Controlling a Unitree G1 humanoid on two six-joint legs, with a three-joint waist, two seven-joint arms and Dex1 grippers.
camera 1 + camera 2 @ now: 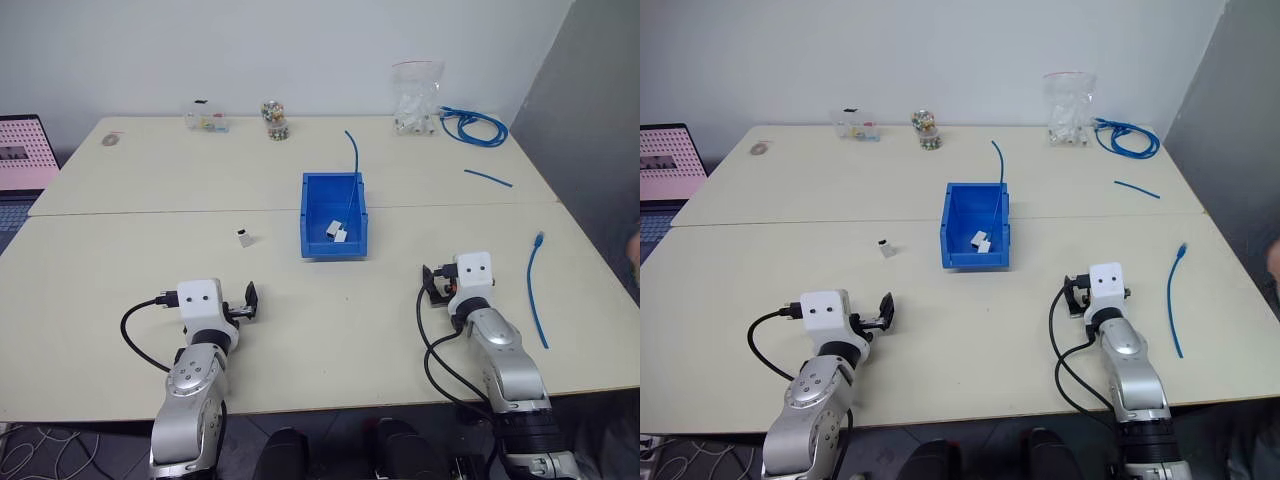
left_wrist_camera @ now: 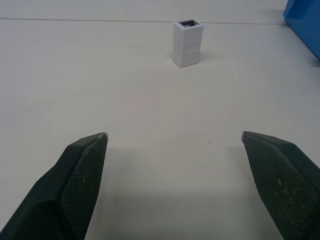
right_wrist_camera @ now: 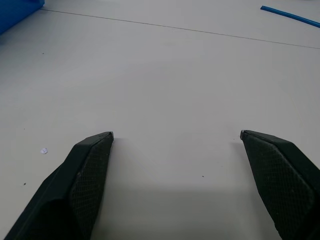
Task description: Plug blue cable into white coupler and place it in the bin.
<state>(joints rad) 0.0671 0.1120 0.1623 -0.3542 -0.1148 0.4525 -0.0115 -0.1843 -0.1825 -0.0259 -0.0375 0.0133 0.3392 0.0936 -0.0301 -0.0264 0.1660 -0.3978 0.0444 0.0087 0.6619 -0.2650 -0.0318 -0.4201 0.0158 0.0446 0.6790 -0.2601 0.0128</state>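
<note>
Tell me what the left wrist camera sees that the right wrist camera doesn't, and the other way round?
Left wrist view: the white coupler stands upright on the table, dark socket facing up, ahead of the open left gripper. Right wrist view: a straight blue cable piece lies well beyond the open right gripper. Both: a corner of the blue bin, the pale tabletop with its seam, and two black fingers spread wide with nothing between them.

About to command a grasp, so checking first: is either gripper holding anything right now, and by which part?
Nothing is held. The left gripper and right gripper are both open over bare table; the white coupler stands untouched ahead of the left one.
</note>
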